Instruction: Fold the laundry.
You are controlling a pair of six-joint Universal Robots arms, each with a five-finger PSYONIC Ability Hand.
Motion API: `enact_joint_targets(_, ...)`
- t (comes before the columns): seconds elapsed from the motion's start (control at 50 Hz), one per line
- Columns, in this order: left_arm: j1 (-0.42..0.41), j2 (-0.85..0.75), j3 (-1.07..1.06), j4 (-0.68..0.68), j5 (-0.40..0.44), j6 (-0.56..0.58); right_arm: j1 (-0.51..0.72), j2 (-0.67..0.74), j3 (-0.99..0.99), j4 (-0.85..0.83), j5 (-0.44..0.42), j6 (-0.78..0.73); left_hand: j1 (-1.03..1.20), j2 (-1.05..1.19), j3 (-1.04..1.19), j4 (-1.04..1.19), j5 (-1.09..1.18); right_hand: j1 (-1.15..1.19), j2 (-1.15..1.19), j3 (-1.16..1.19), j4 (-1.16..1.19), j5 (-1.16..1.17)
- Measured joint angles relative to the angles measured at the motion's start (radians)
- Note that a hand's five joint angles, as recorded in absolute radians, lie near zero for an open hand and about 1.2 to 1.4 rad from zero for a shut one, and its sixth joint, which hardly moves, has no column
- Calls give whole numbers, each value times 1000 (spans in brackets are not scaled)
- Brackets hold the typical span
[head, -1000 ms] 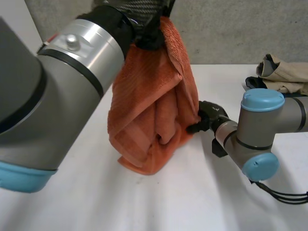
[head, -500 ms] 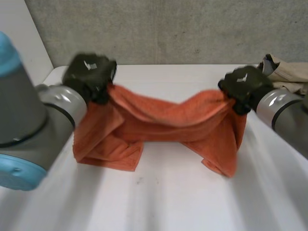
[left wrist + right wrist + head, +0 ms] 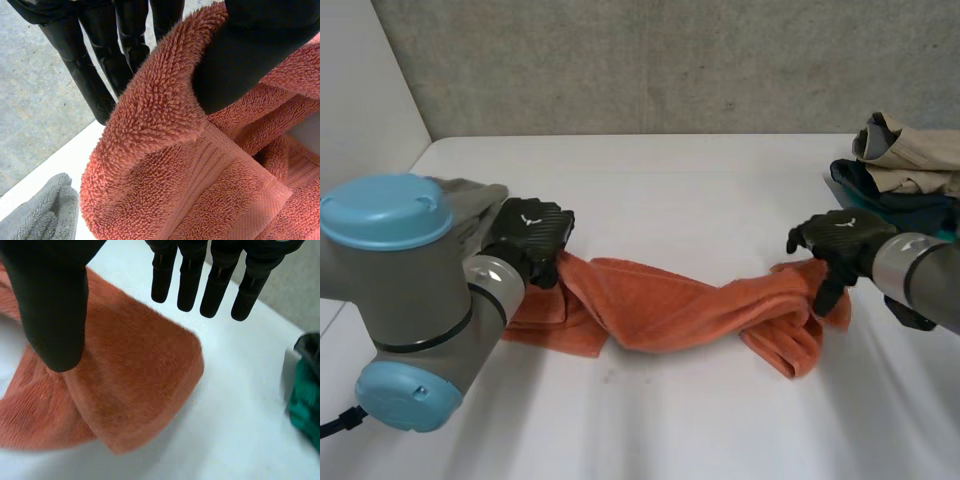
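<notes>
At the left of the head view, the left arm's grey joint and light-blue cap fill the lower corner, and a grey cloth lies on the white counter just behind that arm. The left hand sits at the left end of the orange towel. In the left wrist view its thumb presses down onto a raised fold of the towel with the straight fingers on the fold's far side. So this hand is clamped on the towel's left end, pinching the terry pile between thumb and fingers.

The towel lies across the middle of the head view as a twisted, rumpled band resting on the counter. A flatter flap spreads under the left hand, and a bunched lobe sits at the right end.

The right hand is at that right end, right of centre in the head view. In the right wrist view its fingers are straight and spread from the thumb, hanging over the towel's folded end with nothing between them, so this hand is apart and holds nothing.

In the upper right of the head view a pile of clothes rests on the counter, beige on top, dark blue and teal beneath.
</notes>
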Motion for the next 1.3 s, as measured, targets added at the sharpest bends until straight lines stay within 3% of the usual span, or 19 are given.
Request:
enact_joint_targets(0.14,2,11,-26,21,1,-1,-58,11,96,-49,-30,0,0,0,0,0,0,19,22,21,42,67)
enact_joint_targets(0.18,2,11,-28,23,0,-1,-64,20,122,-85,-31,-2,0,0,0,0,0,224,238,233,254,259)
enact_joint_targets(0.2,2,11,-29,23,0,-1,-68,28,143,-119,-32,-4,0,0,0,0,0,462,475,460,479,495)
enact_joint_targets(0.24,2,11,-29,23,0,-1,-70,38,164,-161,-32,-8,0,0,0,0,0,638,666,648,669,676)
enact_joint_targets(0.38,0,53,-35,11,-2,0,-73,34,196,-247,-29,-44,0,0,0,0,0,642,709,720,759,712)
enact_joint_targets(0.44,0,131,-47,-9,-3,6,-77,-36,189,-214,-25,-93,0,0,0,0,0,642,709,720,759,712)
enact_joint_targets(0.6,11,434,-43,-185,1,29,-146,-361,93,105,-25,-361,0,0,0,0,0,642,709,721,760,712)
enact_joint_targets(0.74,16,517,-35,-340,7,71,-168,-468,48,280,-24,-482,0,0,0,0,0,642,709,727,762,712)
enact_joint_targets(0.86,14,408,-67,-362,11,120,-157,-423,77,309,-21,-500,0,0,0,0,0,642,709,727,763,712)
enact_joint_targets(1.04,60,0,134,-192,9,189,-46,-81,-71,243,72,-459,0,1,1,1,0,642,712,733,763,718)
enact_joint_targets(1.16,102,-169,488,-81,7,201,9,75,-328,43,154,-339,0,1,1,4,0,642,712,733,763,721)
enact_joint_targets(1.26,113,-206,766,48,2,195,23,81,-458,-266,180,-203,0,1,1,4,0,642,712,733,763,721)
enact_joint_targets(1.3,110,-197,815,104,-1,192,23,73,-462,-308,182,-189,0,1,1,4,0,642,712,733,764,722)
